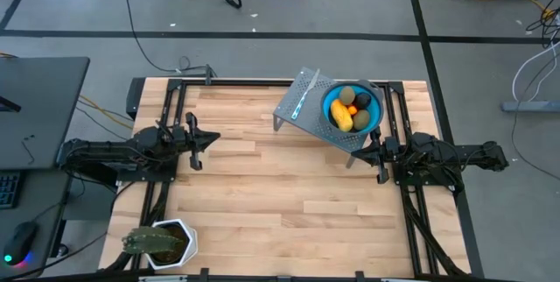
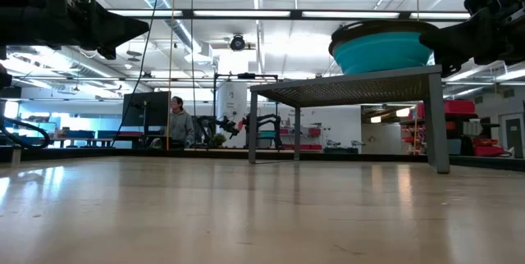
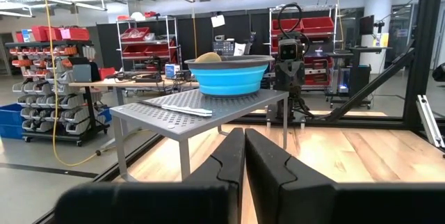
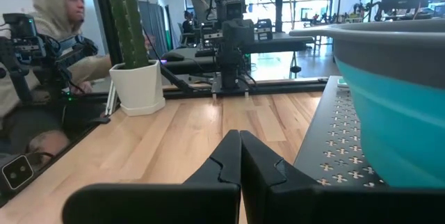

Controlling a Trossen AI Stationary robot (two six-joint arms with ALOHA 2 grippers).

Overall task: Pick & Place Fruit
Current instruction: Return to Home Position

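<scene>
The toy fruit lies in a blue bowl (image 1: 374, 116) that stands on a grey perforated stand (image 1: 308, 111) at the table's far right. In it I see a yellow piece (image 1: 341, 116), an orange one (image 1: 348, 97) and dark ovals (image 1: 362, 102). From the left wrist view only one fruit top (image 3: 207, 57) shows above the bowl's (image 3: 229, 76) rim. My left gripper (image 1: 210, 139) is shut, hovering at the table's left and pointing toward the stand. My right gripper (image 1: 363, 151) is shut, beside the stand's near right corner, below the bowl (image 4: 396, 106).
A thin pale-blue stick (image 1: 302, 98) lies on the stand's top beside the bowl. A green spiky plant in a white pot (image 1: 162, 243) stands at the near left corner. A person (image 4: 42, 43) sits beyond the table's left side. Bare wood (image 1: 289, 194) spans the middle.
</scene>
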